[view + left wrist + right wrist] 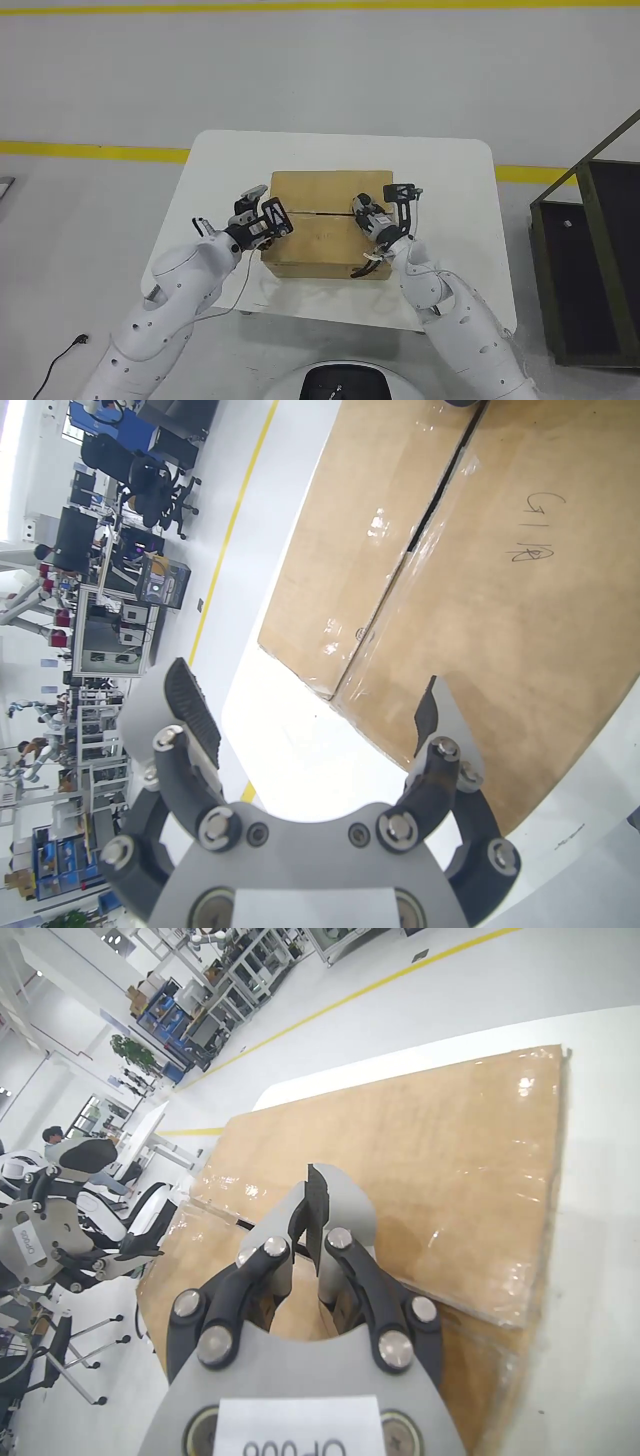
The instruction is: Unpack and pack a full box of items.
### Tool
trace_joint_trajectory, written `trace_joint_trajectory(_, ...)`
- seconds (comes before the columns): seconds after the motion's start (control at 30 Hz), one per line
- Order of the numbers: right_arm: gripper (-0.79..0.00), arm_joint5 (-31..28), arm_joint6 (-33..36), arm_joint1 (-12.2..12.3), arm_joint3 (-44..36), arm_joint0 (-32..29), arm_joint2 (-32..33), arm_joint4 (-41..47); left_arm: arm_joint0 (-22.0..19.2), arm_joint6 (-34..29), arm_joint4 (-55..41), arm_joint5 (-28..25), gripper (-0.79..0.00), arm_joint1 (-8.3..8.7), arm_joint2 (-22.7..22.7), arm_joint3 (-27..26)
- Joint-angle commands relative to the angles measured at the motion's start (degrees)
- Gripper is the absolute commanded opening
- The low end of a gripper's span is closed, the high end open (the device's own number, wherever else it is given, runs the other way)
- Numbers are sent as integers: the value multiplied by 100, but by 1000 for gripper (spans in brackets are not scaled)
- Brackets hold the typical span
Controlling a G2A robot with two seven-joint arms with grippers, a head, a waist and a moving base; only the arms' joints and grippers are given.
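Brown cardboard box at the middle of the white worktop, both top flaps down and meeting along a lengthwise seam. Glossy clear tape over that seam and down the box's end. Pen scribble on the nearer flap.

At the box's left end, close to the seam, left end effector spread wide. One finger over the edge of the nearer flap, the other out past the box, over the worktop.

Above the box top toward its right end, right end effector pressed together, pads flat against each other, tips aimed across the seam at the far flap. Cannot tell whether touching the cardboard or hanging just clear of it. Beside those tips, a slight step between the two flaps, far flap seemingly the higher.

Beyond the worktop, yellow line across the pale floor. To the right and close beside the worktop, dark green metal frame standing on the floor. Black cable on the floor at the near left. Black office chairs in the room behind
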Motion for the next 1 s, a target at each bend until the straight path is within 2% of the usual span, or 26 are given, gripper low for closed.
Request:
trace_joint_trajectory(0.0, -785, -14, -116, -4, 4, -24, -24, -146, -19, -29, -67, 1, 0, 2, -96, -4)
trace_joint_trajectory(0.1, -785, -49, -196, -15, 34, -53, -51, -209, -79, -198, 33, -15, 0, 13, -214, -24)
trace_joint_trajectory(0.3, -785, -104, -202, -32, 67, -46, -59, -269, -104, -597, 812, -153, 0, 48, -221, -53)
trace_joint_trajectory(0.67, -785, -148, -166, -53, 26, -73, 15, -229, -104, -597, 812, -153, 0, 48, -221, -53)
trace_joint_trajectory(0.97, -785, -124, -217, -78, 42, -78, 50, -232, 74, -1187, 594, 296, 0, -22, -286, 522)
